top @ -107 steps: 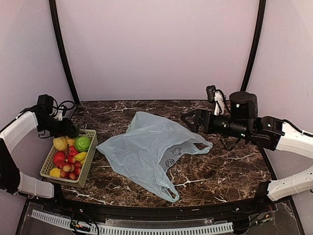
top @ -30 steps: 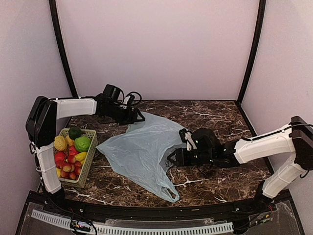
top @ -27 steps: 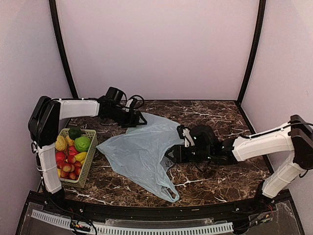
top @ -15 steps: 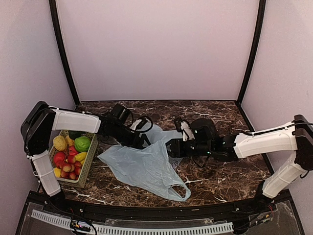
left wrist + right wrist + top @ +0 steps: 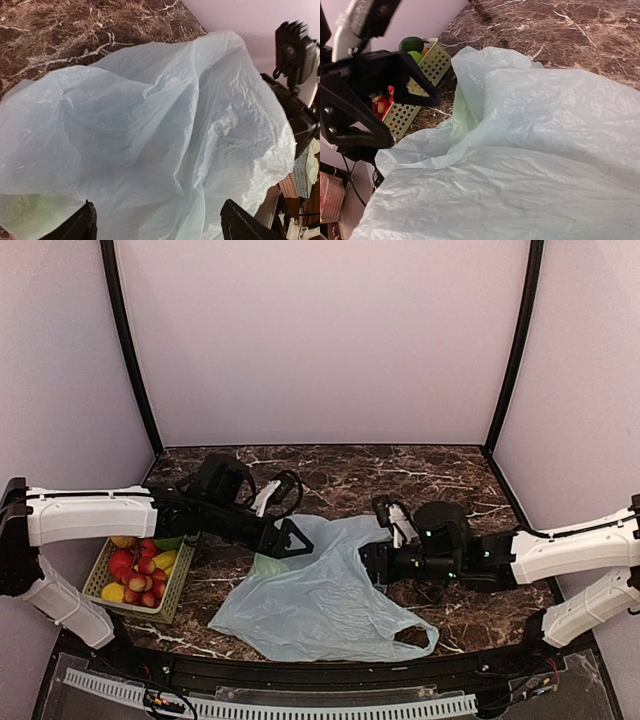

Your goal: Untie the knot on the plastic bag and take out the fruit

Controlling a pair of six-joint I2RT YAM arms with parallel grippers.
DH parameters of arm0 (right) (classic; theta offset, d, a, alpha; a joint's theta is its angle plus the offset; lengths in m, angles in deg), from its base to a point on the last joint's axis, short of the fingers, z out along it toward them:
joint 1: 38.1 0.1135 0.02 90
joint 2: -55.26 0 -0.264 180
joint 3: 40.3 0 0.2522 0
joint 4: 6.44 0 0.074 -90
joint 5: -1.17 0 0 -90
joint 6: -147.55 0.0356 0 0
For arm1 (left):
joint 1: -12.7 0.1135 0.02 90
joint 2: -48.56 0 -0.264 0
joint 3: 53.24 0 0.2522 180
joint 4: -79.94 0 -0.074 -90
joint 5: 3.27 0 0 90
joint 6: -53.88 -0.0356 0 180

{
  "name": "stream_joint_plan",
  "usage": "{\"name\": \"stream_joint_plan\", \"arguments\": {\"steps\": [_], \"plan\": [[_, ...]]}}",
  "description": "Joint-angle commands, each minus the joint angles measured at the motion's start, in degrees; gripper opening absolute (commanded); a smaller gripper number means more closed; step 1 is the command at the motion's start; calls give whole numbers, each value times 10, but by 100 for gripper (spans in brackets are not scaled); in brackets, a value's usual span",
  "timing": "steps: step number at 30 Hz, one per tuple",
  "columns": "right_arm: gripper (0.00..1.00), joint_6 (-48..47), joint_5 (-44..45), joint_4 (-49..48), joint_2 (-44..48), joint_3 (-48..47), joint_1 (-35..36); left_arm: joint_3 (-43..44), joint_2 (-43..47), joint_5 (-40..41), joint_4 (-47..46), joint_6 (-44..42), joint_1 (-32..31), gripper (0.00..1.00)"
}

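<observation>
Plastic bag (image 5: 320,605): lies crumpled on the desk (image 5: 450,480) at the middle of the front edge, between the two arms. In both wrist views it fills most of the picture (image 5: 150,125) (image 5: 545,150).
Loop handle (image 5: 430,645): one lies flat and loose at the bag's front right end. The other cannot be made out among the folds.
Left gripper (image 5: 290,540): its jaws stand wide apart at the bag's far left edge and hold nothing. In the left wrist view only the two fingertips (image 5: 82,222) show, cut off by the bottom edge, with plastic spread between them.
Right gripper (image 5: 372,560): sits at the bag's right edge. The plastic covers its tips, and its own wrist view shows no fingers, so I cannot tell whether it, partly open, is still holding the bag.
Green shape (image 5: 268,565): shows dimly through the plastic just beside the left gripper (image 5: 25,215) (image 5: 462,117). It is too blurred to name.
Basket (image 5: 180,585): stands at the desk's left edge, its far part hidden under the left arm.
Red-orange fruits (image 5: 140,575): small ones lie in the basket with some yellow pieces. They are too small to count.
</observation>
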Motion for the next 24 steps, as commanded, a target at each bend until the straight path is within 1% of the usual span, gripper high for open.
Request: {"name": "stream_joint_plan", "arguments": {"steps": [1, 3, 6, 8, 11, 14, 17, 19, 23, 24], "plan": [[56, 55, 47, -14, 25, 48, -2, 27, 34, 62, 51, 1, 23, 88], [58, 72, 48, -28, 38, 71, -6, 39, 23, 59, 60, 8, 49, 89], [60, 90, 50, -35, 52, 96, -10, 46, 3, 52, 39, 17, 79, 92], [62, 102, 54, -31, 59, 107, -11, 65, -20, 55, 31, 14, 85, 93], [70, 122, 65, -22, 74, 126, -12, 89, -66, 88, 54, -9, 88, 95], [74, 140, 73, -14, 95, 148, -12, 98, -96, 109, 59, -21, 90, 97], [74, 155, 80, -12, 110, 169, -13, 94, -115, 118, 52, -22, 91, 98], [70, 159, 77, -17, 111, 176, -14, 92, -131, 109, 48, -22, 91, 98], [63, 151, 48, -59, 83, 177, -18, 76, -150, 96, 23, -19, 91, 98], [62, 146, 41, -77, 65, 175, -21, 75, -156, 98, 16, -21, 91, 96]]}}
